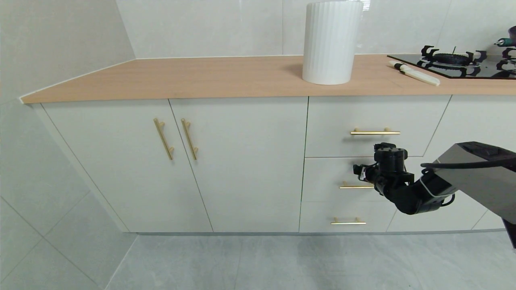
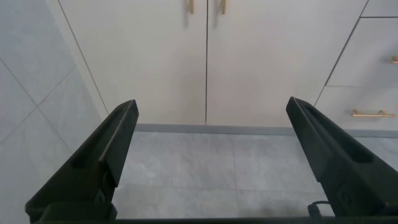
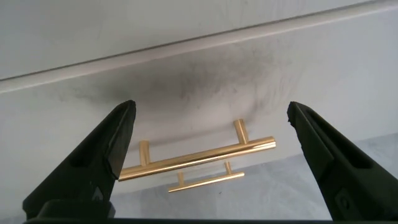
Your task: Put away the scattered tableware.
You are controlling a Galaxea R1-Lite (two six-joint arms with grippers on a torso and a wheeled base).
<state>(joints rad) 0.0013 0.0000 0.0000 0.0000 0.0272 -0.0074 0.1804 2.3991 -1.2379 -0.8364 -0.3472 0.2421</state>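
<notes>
Utensil (image 1: 414,73): one, knife-like, flat on countertop (image 1: 201,76) beside stove (image 1: 455,62), long axis diagonal, dark-banded end toward wall. One white canister (image 1: 330,40). Three drawer handles (image 1: 375,131), two door handles (image 1: 163,138). Right gripper (image 1: 360,171) faces middle handle (image 3: 196,158), jaws wide. Left gripper (image 2: 211,112) wide, low, facing cabinet base.

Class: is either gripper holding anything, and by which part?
Nothing is held. The right gripper is open before a gold bar drawer handle; the left gripper is open and empty.
</notes>
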